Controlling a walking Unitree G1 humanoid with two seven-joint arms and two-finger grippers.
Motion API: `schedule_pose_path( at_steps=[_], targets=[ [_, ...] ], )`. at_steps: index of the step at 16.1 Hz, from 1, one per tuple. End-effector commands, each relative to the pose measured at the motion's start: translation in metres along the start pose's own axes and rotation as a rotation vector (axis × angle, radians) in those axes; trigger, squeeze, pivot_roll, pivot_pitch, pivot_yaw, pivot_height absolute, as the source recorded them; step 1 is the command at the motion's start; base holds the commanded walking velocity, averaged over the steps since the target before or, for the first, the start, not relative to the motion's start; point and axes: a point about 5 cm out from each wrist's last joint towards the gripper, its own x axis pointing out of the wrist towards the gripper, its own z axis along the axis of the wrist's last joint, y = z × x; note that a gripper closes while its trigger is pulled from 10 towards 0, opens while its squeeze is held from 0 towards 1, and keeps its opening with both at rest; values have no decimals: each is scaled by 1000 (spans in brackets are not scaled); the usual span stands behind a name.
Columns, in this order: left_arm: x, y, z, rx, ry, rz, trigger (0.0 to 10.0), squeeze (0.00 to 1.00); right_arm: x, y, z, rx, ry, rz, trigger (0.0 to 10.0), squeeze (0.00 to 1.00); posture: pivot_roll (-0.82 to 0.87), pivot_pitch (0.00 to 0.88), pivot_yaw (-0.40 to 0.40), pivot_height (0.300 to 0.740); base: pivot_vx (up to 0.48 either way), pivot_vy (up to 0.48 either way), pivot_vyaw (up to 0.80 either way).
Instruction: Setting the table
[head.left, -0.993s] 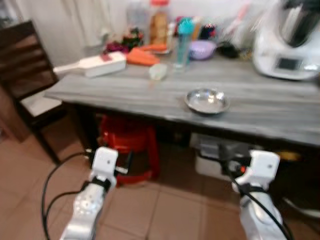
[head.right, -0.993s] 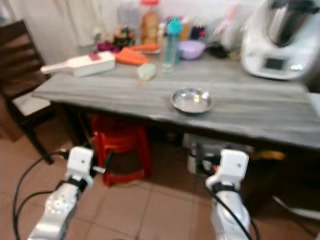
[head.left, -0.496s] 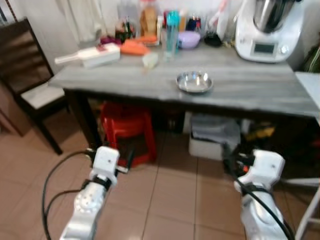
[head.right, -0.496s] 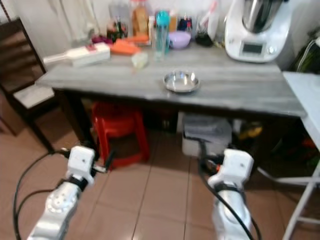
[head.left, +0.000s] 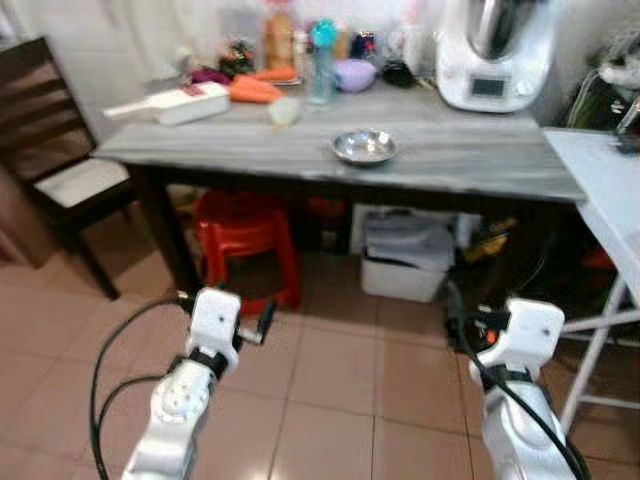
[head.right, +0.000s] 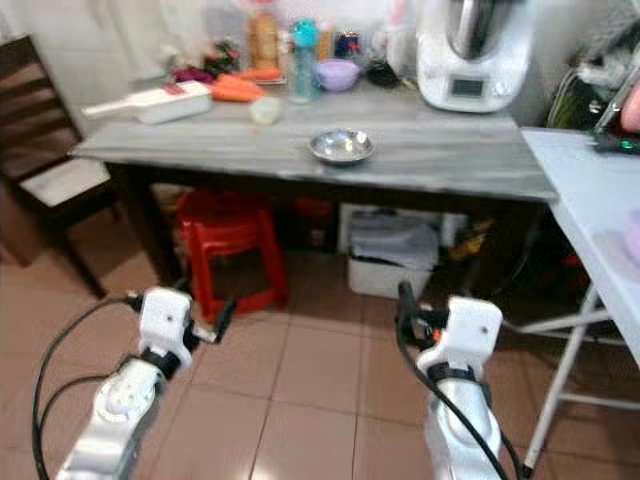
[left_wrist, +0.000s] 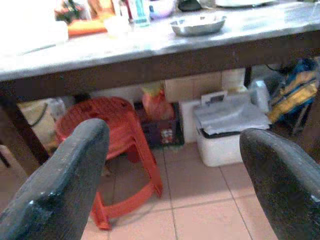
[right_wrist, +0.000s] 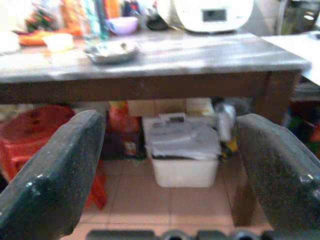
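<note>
A grey worktop (head.left: 460, 160) stands ahead of the robot, well apart from both arms. A steel bowl (head.left: 365, 146) sits near its front edge, roughly mid-length. Behind it, along the back, are a white appliance (head.left: 497, 55), a purple bowl (head.left: 354, 74), a teal bottle (head.left: 322, 62), a pale cup (head.left: 284, 110), carrots (head.left: 255, 90) and a white slicer (head.left: 170, 103). A dark chair (head.left: 50, 170) stands at the worktop's left end. Under the worktop are a red stool (head.left: 245, 235) and a white bin (head.left: 405, 260) on the tiled floor (head.left: 330, 380). A white folding table (head.right: 590, 200) stands to the right.

Both arms are held at about worktop height. The left tool (left_wrist: 170, 165) is released, its two black fingers (left_wrist: 60, 180) spread wide with nothing between them; past them the wrist view looks at the stool and the worktop edge. The right tool (right_wrist: 170, 165) is likewise released and holds nothing, its fingers (right_wrist: 55, 170) wide apart, facing the bin and the bowl above.
</note>
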Motion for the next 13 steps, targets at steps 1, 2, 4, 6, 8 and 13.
schedule_pose_path(
  at_steps=[1, 2, 4, 6, 8, 13],
  targets=[
    [1, -3, 1, -6, 0, -14, 10000, 0, -1, -4, -3, -1, 16, -17, 10000, 0, 9, 0, 20, 740, 0, 0, 0],
    [1, -3, 1, -7, -1, -18, 10000, 0, 0, -4, -3, -1, 16, -17, 10000, 0, 10, 0, 20, 740, 0, 0, 0],
    [2, -2, 1, -6, -2, -26, 10000, 0, 1, -5, -3, 3, 17, -20, 10000, 0, 12, 0, 19, 740, 0, 0, 0],
    [2, -3, 1, -6, -1, -31, 10000, 0, 4, -5, -2, 8, 15, -22, 10000, 0, 12, 0, 19, 740, 0, -304, 0],
    [1, -4, 1, -9, -1, -34, 10000, 0, 5, -6, -1, 8, 12, -24, 10000, 0, 13, 0, 19, 740, 0, -345, 0],
    [0, -5, 0, -11, 2, -39, 10000, 0, 5, -6, -2, 11, 16, -28, 10000, 0, 13, 0, 18, 740, 0, -403, -175]
  ],
)
